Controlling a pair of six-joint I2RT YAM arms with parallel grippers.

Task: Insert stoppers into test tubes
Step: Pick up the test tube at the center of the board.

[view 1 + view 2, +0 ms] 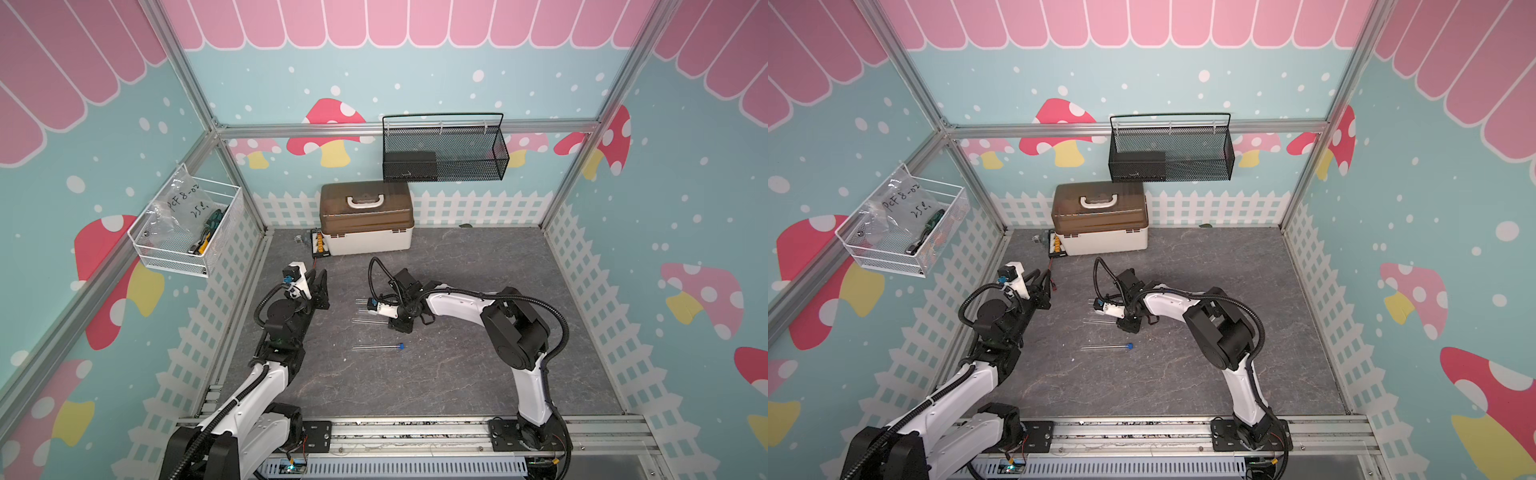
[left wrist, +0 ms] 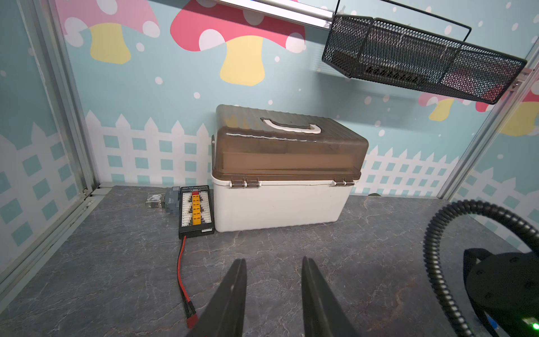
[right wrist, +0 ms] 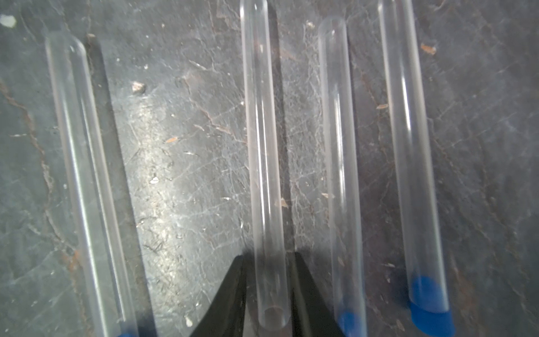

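Several clear test tubes lie side by side on the grey tabletop. In the right wrist view three of them carry blue stoppers in their near ends. The middle test tube has a bare open mouth and lies between the jaws of my right gripper, which stand close on either side with thin gaps. In both top views that gripper is low over this tube. A stoppered tube lies apart in front. My left gripper hovers open and empty to the left.
A brown-lidded white toolbox stands at the back, with a black connector board and its red wire beside it. A black mesh basket hangs on the back wall and a white wire basket on the left wall.
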